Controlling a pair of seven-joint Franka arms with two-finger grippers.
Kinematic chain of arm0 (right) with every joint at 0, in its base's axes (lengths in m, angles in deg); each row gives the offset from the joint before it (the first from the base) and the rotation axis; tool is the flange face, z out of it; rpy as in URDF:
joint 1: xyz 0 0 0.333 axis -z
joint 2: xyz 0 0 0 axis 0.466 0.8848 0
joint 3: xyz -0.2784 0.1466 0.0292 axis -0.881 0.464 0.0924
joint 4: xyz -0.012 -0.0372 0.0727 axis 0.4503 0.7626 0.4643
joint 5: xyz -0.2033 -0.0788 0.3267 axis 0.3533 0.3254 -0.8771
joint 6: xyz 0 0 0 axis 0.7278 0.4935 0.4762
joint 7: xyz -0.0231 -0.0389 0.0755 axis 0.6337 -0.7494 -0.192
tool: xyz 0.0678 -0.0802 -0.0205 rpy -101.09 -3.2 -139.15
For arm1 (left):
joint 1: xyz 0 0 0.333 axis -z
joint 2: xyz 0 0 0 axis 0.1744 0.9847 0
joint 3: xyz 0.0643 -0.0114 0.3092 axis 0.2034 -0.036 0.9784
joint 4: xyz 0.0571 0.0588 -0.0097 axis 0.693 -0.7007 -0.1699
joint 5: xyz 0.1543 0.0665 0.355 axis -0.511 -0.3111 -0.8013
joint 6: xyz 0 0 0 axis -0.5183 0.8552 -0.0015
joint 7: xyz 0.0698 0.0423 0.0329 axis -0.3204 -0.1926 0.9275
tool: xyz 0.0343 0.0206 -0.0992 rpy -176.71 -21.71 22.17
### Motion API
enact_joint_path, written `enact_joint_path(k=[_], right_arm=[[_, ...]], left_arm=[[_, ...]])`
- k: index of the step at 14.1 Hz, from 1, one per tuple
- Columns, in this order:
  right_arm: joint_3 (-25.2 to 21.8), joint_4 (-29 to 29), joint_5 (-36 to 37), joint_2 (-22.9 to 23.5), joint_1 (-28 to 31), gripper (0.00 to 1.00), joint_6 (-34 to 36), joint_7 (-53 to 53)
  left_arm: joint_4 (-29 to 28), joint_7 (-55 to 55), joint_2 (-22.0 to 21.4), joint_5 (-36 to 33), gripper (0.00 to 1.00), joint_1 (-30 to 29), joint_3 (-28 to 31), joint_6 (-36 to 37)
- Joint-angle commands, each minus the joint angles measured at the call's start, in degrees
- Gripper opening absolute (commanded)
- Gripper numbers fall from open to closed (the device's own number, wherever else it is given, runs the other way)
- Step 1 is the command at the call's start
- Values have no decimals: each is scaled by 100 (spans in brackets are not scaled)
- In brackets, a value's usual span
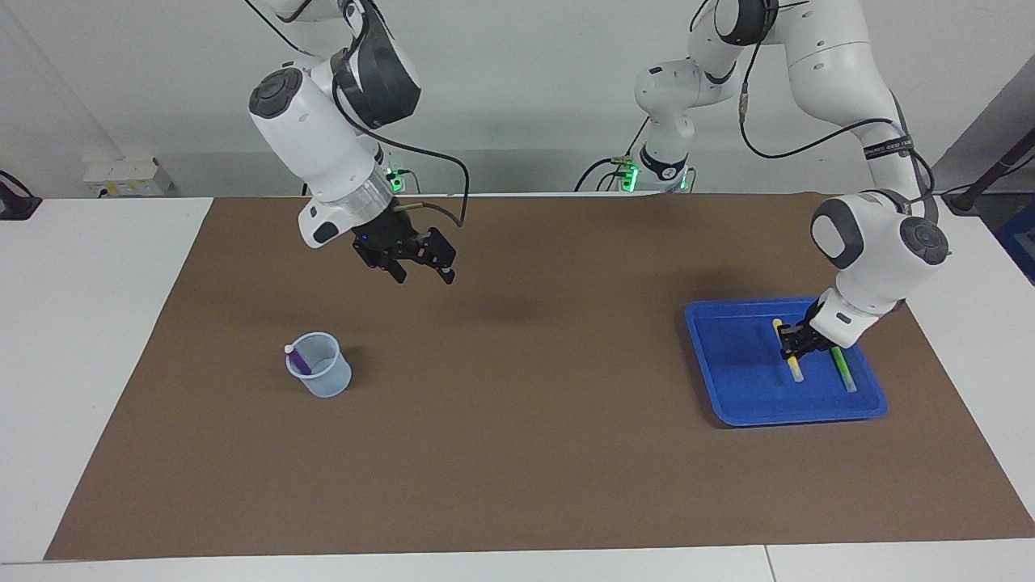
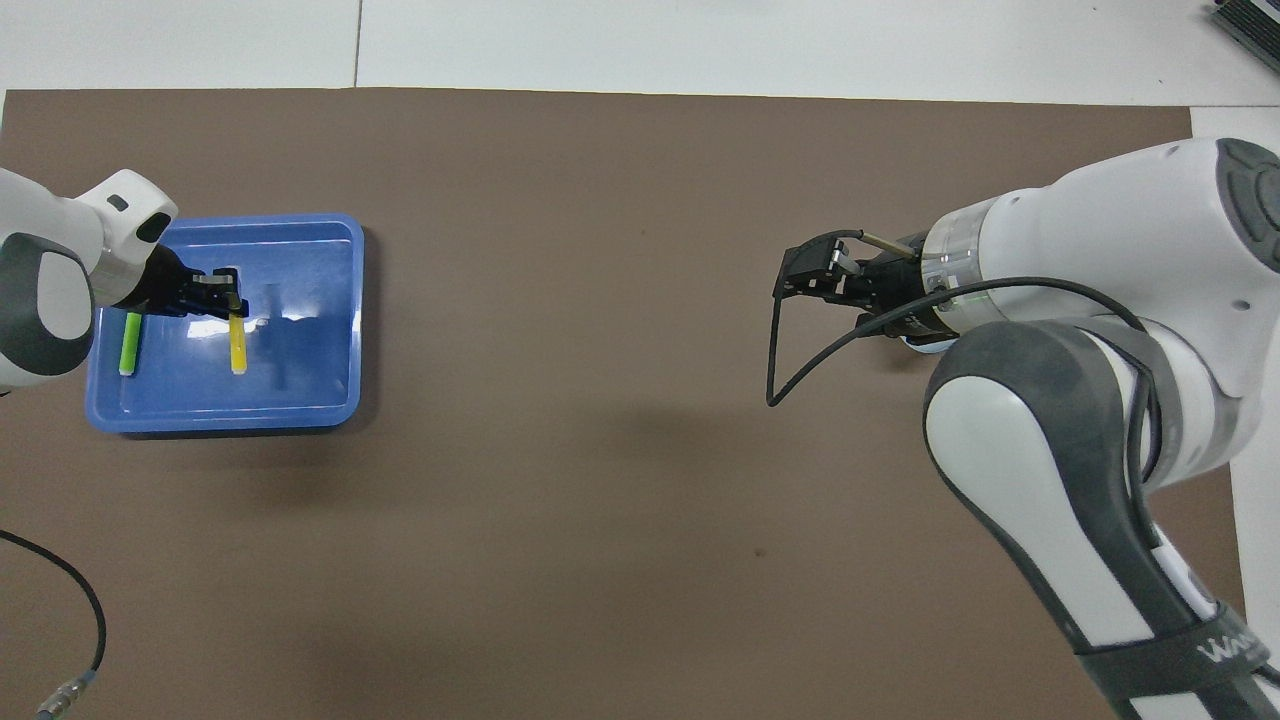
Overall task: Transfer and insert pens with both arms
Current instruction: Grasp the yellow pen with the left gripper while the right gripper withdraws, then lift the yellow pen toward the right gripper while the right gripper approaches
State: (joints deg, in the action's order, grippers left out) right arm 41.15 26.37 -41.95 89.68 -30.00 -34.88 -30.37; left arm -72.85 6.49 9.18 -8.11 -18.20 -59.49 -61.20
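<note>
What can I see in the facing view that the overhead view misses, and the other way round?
Only the facing view shows the clear cup with the purple pen in it. The overhead view adds nothing of its own; there the right arm covers the cup. Both show the blue tray, the green pen, the left pincer shut on the yellow pen, and the right pincer open in the air.
</note>
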Motion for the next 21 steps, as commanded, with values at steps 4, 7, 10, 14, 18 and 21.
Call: enact_joint_path(k=[4,7,10,14,18,21], right_arm=[[80,78,-48,-94,12,100,-38,70],[80,78,-48,-94,12,100,-20,122],[80,78,-48,-94,12,100,-29,201],[97,78,-48,-94,-15,100,-90,385],[98,174,-48,-94,-514,100,-624,1297],[98,333,-56,-156,-831,100,-1126,2150]], left_arm=[[298,2203,-97,771,0,428,-4,729],[289,3433,-115,1431,0,744,-4,862],[272,4322,-124,1809,0,1035,-13,827],[228,5395,-141,2608,0,1403,-13,765],[70,6055,-176,3206,0,1878,-13,362],[-167,6328,-220,3805,0,2273,-13,-217]])
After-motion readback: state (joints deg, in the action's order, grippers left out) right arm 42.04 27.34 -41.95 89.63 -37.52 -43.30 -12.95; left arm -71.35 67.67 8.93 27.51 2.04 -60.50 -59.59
